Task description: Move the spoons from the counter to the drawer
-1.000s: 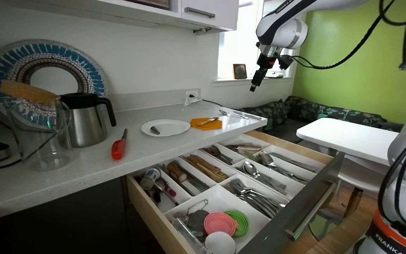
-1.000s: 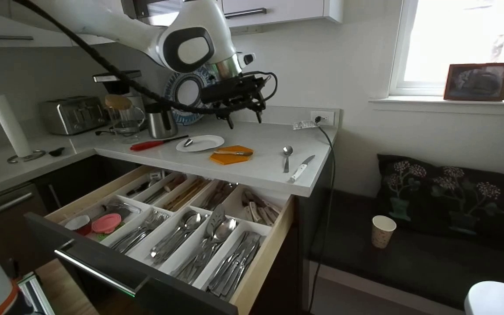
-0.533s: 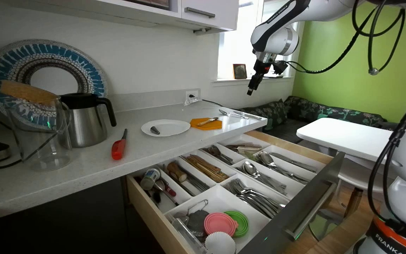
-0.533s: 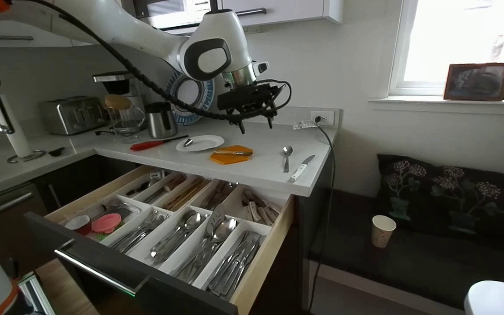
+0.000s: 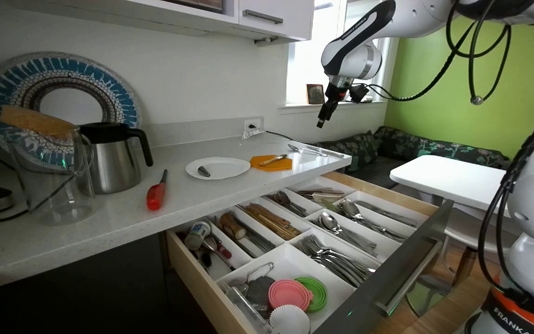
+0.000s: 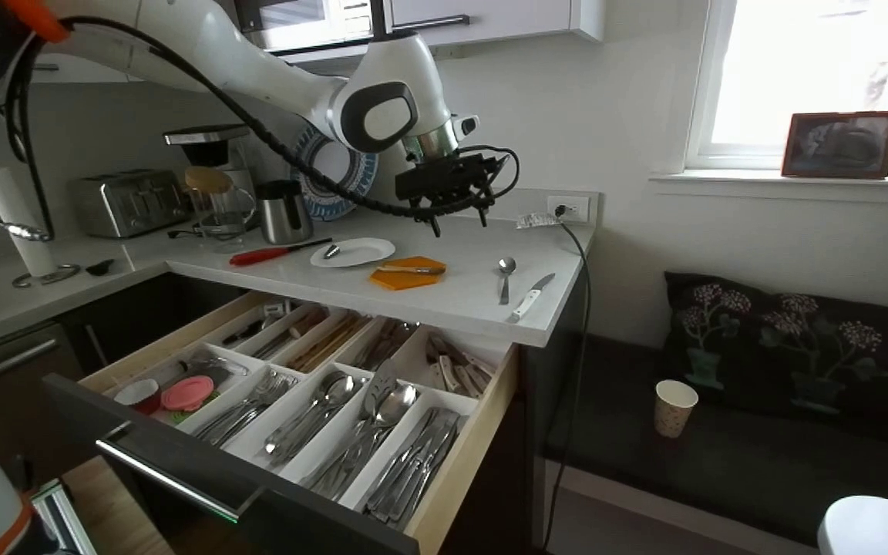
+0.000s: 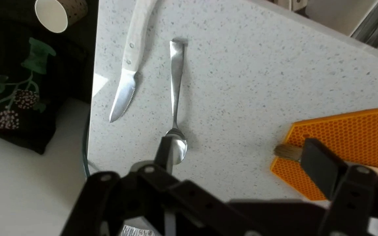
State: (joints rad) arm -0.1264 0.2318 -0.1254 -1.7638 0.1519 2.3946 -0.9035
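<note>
One small silver spoon (image 6: 506,279) lies on the white counter (image 6: 482,250) near its end. It also shows in an exterior view (image 5: 293,148) and the wrist view (image 7: 176,72). My gripper (image 6: 459,227) is open and empty above the counter, behind and left of the spoon in that view. In the wrist view, one finger of the gripper (image 7: 238,144) overlaps the spoon's bowl; the other overlaps the orange mat. The drawer (image 5: 397,278) is pulled open below the counter. Several spoons (image 6: 334,389) lie in its divider compartments, beside forks and knives.
A white-handled knife (image 7: 133,55) lies beside the spoon at the counter's end. An orange hexagonal mat (image 6: 407,277) bears a brush. A white plate (image 5: 220,168), red-handled utensil (image 5: 155,195) and steel carafe (image 5: 114,160) stand farther along. A wall cabinet (image 5: 274,16) hangs above.
My gripper has moved right and a little down in an exterior view, left and down in the other one. It stays open. The spoon, knife and drawer have not moved.
</note>
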